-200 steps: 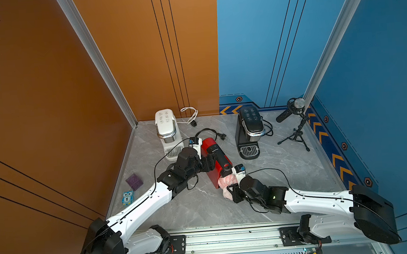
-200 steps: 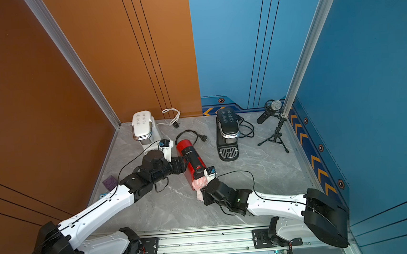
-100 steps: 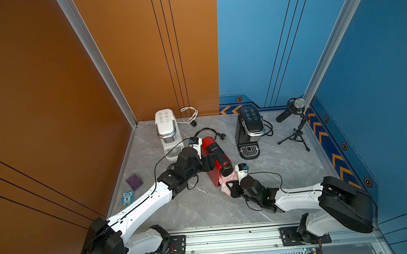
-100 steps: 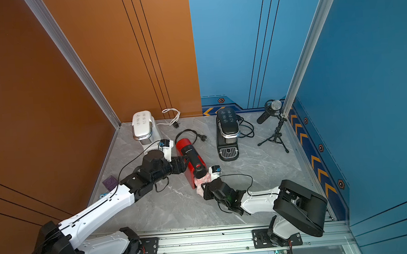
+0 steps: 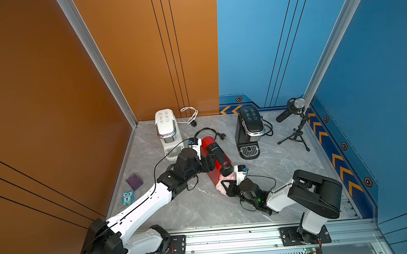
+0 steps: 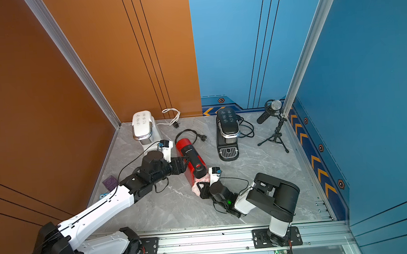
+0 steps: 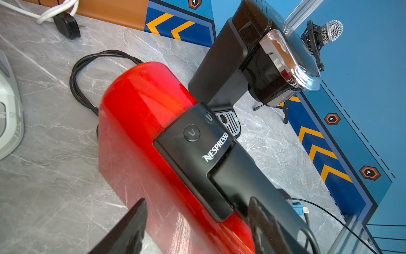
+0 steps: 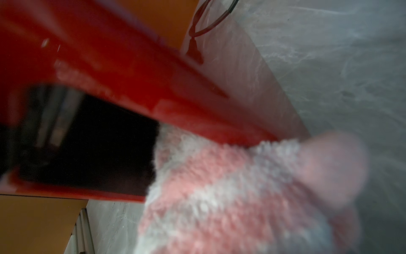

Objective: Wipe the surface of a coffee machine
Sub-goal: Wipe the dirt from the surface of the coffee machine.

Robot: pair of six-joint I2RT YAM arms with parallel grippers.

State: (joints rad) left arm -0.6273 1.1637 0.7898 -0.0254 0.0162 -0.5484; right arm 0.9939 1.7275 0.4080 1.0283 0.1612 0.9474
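Now the red coffee machine [image 5: 214,156] stands in the middle of the table [image 5: 199,212], between a white coffee machine [image 5: 166,130] and a black coffee machine [image 5: 250,131] that are further back. The left arm [image 5: 141,207] reaches long and slanted from the near left corner, and its wrist turns toward the machine. The left tool [image 7: 195,228] has its jaws wide apart, close to the red body, but it does not clasp the machine. The right arm [image 5: 314,193] is folded. Its upper part rises over the base, and its forearm runs low over the table toward the front foot of the machine. The right tool [image 5: 227,189] is pressed together on a pink and white cloth [image 8: 219,198]. The cloth touches the lower front edge of the red body.
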